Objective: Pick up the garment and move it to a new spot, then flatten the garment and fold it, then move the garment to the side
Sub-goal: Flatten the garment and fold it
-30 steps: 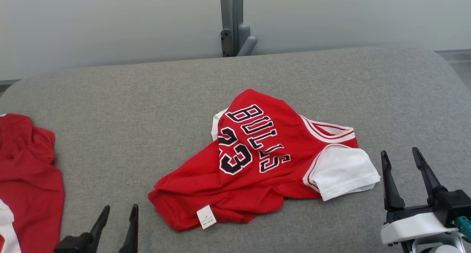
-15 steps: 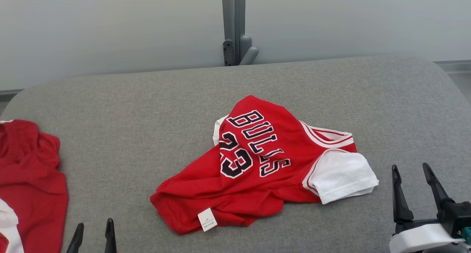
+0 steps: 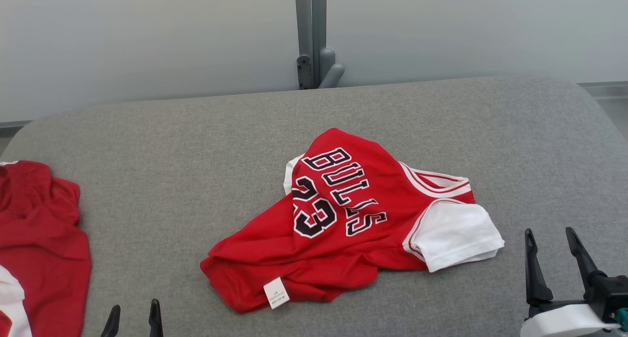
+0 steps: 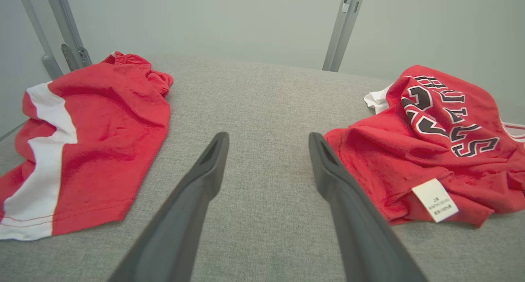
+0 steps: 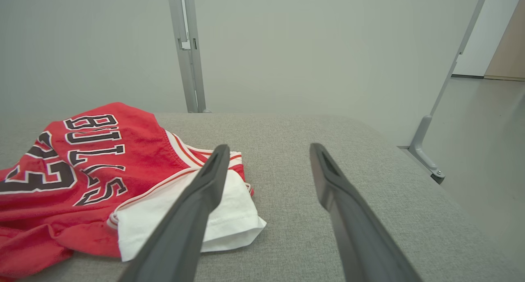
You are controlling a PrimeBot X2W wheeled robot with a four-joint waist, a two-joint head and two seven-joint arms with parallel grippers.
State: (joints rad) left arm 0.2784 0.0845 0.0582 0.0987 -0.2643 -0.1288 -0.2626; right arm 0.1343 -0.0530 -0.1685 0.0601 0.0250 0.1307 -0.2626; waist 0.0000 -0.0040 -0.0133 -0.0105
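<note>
Bare grey tabletop (image 3: 162, 175) runs wide between the red jersey (image 3: 343, 229) and a second red garment (image 3: 44, 239) at the left edge, with the left tool (image 3: 135, 305) low before that gap. Right of the jersey's white sleeve (image 3: 454, 234) the surface lies bare around the right tool (image 3: 549, 230). A grey post (image 3: 310, 33) stands behind the far edge.

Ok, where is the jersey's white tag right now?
In the head view the tag sits at the near hem of the jersey, bottom centre, to the right of the left end effector.
</note>
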